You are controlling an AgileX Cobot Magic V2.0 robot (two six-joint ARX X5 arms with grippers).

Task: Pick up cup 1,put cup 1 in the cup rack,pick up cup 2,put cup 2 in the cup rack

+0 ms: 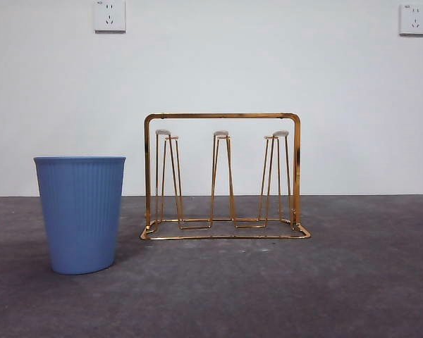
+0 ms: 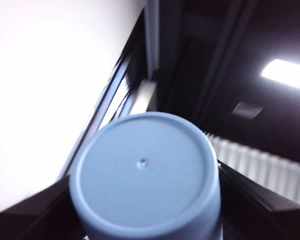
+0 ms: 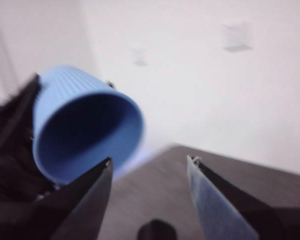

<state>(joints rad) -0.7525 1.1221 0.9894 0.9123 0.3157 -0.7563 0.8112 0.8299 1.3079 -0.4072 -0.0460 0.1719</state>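
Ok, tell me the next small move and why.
Likely bring the left gripper and its cup toward the rack, mouth down over a prong: the cup is gripped, all prongs are bare, and the right gripper is open and empty.

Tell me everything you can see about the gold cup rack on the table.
The cup rack is shiny gold wire. It stands upright on the dark table, with a rectangular arch handle over a flat base frame. Narrow paired prongs with white tips rise from the base, and all of them are bare. A blue ribbed cup stands apart on one side of it. No gripper is touching the rack.
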